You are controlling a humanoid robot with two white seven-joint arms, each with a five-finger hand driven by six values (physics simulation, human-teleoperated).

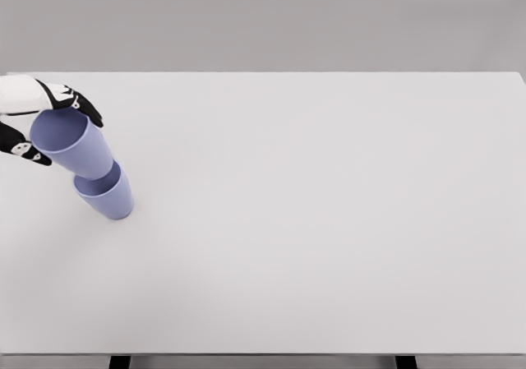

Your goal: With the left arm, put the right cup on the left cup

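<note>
Showing the upper cup (72, 143) being seated into the lower cup (107, 195), both pale blue-violet, at the left side of the white table (329, 221). The upper cup is leaning with its mouth tipped up and to the left, and its base is sitting inside the rim of the lower cup, which is itself tilting a little. The left hand (41, 122) is entering from the left edge and is wrapping the upper cup near its rim, one dark-tipped finger (82, 106) lying over the far side and another (25, 149) over the near side. Gripping high on the wall is probably leaving the base free to slide into the cup beneath. The base is not yet fully nested. The stacking is appearing incomplete, with lowering and release remaining. The right arm is not showing anywhere.
</note>
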